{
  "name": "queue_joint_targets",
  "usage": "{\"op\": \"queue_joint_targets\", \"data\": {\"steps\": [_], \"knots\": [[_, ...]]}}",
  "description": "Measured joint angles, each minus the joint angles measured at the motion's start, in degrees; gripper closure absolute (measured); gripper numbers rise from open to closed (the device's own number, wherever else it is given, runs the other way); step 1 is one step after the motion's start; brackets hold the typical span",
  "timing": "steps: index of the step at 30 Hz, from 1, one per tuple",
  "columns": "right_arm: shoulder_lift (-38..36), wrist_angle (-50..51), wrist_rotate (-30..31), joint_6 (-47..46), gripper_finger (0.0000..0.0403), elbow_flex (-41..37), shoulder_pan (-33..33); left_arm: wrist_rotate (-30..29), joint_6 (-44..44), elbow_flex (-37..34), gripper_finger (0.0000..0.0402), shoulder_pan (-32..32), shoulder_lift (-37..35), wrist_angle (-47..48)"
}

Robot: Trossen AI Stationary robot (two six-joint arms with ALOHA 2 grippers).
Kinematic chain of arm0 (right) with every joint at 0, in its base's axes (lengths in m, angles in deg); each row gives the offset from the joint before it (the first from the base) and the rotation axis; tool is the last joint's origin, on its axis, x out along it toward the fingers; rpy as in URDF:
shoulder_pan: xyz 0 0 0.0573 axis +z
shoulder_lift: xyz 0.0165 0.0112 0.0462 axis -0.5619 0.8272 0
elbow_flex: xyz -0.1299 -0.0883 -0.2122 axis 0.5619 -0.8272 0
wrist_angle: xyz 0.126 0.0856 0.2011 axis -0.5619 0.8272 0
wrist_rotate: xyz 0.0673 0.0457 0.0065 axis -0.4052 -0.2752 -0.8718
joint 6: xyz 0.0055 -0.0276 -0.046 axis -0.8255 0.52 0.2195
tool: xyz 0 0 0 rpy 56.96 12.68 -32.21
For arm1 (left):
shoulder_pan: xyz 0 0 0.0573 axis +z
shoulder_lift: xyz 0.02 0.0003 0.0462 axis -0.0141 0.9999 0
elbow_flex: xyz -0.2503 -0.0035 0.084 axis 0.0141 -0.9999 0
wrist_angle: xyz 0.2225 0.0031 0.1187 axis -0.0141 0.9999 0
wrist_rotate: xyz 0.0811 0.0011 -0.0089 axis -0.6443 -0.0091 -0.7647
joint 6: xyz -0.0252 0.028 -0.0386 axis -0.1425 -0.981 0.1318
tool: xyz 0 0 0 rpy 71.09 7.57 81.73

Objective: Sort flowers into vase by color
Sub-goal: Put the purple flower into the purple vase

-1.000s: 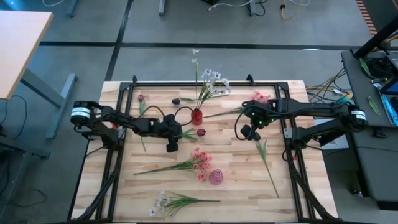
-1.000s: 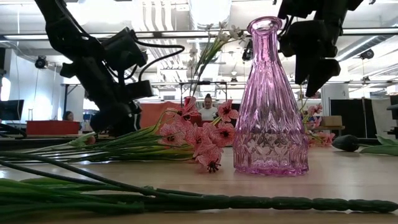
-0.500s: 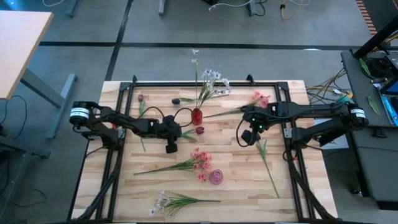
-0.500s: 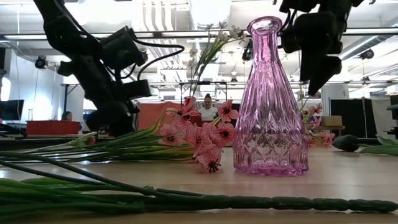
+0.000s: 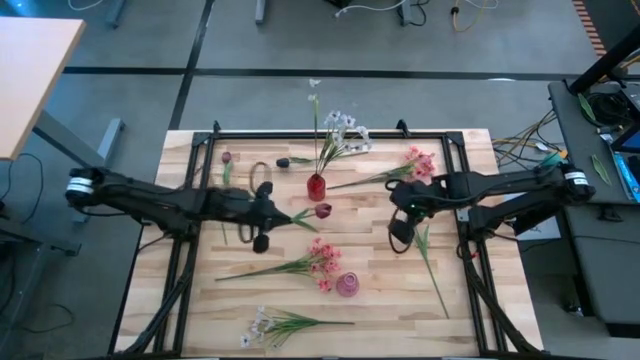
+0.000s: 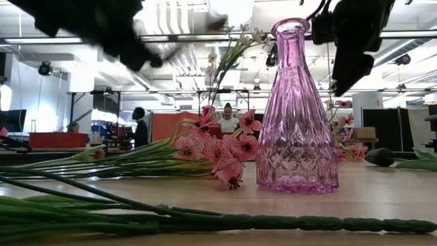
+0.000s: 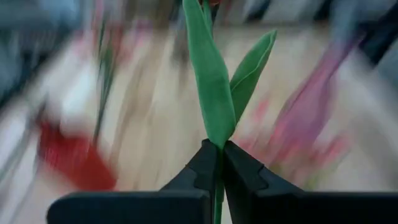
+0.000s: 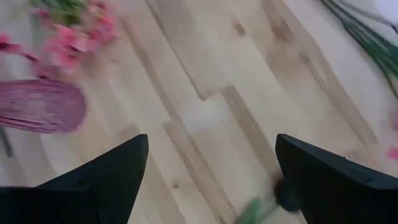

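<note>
My left gripper (image 7: 219, 163) has pinched shut on the dark red tulip (image 5: 322, 211) and lifted it up, arm stretched well above the table (image 5: 460, 300). The bud trails just ahead of the fingers, near the red vase (image 5: 316, 187). My right gripper (image 5: 398, 232) hangs wide open over bare wood, above a leafy stem (image 5: 430, 262).

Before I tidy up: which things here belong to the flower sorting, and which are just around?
Job:
red tulip, pinched in left gripper
pink flowers
white sprays
red vase
pink vase
right gripper, open

Around:
desk
cables
</note>
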Motion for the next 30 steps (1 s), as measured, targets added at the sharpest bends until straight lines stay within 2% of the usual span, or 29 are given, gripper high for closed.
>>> {"op": "queue_joint_targets", "data": {"steps": [5, 9, 13, 15, 18, 24, 30], "knots": [[-1.9, -9.6, 0.0, 1.1, 0.0060, -3.0, 3.0, 2.1, 0.3, 0.0, 0.0401, -3.3, -1.9, -18.4], [-2.6, -14.9, 0.0, 1.2, 0.0060, -5.6, 4.5, 1.9, 3.2, 0.0, 0.0401, -5.2, 1.5, -34.7], [-2.6, -15.9, 0.0, 1.2, 0.0061, -6.5, 4.8, 2.0, 6.2, 0.0, 0.0402, -6.7, 9.7, -56.4], [-2.6, -16.1, 0.0, 1.4, 0.0063, -6.5, 4.8, 1.9, 7.3, 0.4, 0.0402, -7.3, 15.7, -68.3], [-3.1, -16.3, 0.0, 2.1, 0.0068, -6.5, 4.8, 1.9, 8.2, 2.9, 0.0402, -8.2, 25.4, -80.9], [-5.1, -16.5, -0.1, 2.4, 0.0074, -6.5, 4.8, 2.0, 11.2, 13.9, 0.0401, -8.6, 37.6, -82.2], [-6.1, -16.7, -0.1, 3.1, 0.0074, -6.6, 4.8, 3.8, 15.9, 22.1, 0.0401, -9.0, 43.2, -82.9]]}}
